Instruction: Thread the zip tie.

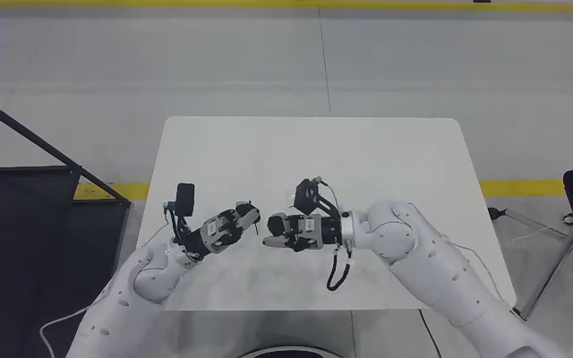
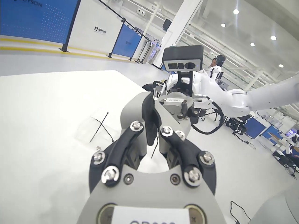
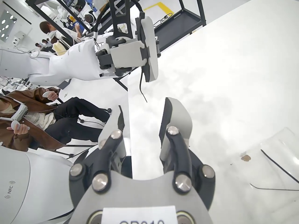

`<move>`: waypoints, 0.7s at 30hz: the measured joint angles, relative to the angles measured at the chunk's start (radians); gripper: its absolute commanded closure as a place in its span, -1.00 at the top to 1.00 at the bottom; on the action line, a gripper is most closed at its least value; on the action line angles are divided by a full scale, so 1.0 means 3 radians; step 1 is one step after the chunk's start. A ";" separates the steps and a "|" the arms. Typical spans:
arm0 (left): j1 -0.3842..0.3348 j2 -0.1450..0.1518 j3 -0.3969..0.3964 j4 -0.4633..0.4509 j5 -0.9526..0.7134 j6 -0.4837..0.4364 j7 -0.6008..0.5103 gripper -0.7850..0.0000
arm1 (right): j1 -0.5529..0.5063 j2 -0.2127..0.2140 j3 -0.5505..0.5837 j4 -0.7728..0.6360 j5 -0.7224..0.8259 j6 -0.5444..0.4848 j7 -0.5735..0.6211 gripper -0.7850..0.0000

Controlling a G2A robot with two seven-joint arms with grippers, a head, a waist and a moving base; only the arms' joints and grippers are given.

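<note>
My left gripper [image 2: 153, 108] is shut on a thin black zip tie [image 2: 154, 141], whose tail hangs down between the fingers. In the right wrist view the same left gripper [image 3: 149, 54] faces me, with the tie's tail [image 3: 141, 87] curving down from it above the table. My right gripper [image 3: 142, 115] is open with nothing between its fingers, a short way from that tail. From above, the left gripper [image 1: 243, 217] and right gripper [image 1: 271, 229] point at each other tip to tip over the middle of the white table [image 1: 358, 161].
Spare black zip ties [image 2: 100, 127] lie crossed on a clear plastic sheet on the table beside the grippers; these spare ties [image 3: 276, 166] also lie off to the side of my right gripper. A black rack [image 1: 36, 224] stands left of the table.
</note>
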 measured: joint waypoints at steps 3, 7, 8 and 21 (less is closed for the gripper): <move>-0.0011 -0.0009 0.0009 0.0020 0.0007 0.0005 -0.0006 -1.00 | 0.0045 -0.0038 -0.0045 0.0065 0.0014 -0.0004 -0.0007 -0.34; -0.0024 -0.0020 0.0022 0.0035 0.0027 0.0015 -0.0011 -1.00 | 0.0093 -0.0081 -0.0089 0.0131 0.0040 0.0001 -0.0002 -0.44; -0.0027 -0.0024 0.0025 0.0038 0.0031 0.0015 -0.0011 -1.00 | 0.0102 -0.0093 -0.0097 0.0150 0.0054 -0.0002 -0.0004 -0.47; -0.0045 -0.0051 0.0039 0.0074 -0.0011 -0.0048 -0.0038 -1.00 | 0.0149 -0.0168 -0.0110 0.0291 0.0176 -0.0073 0.0054 -0.59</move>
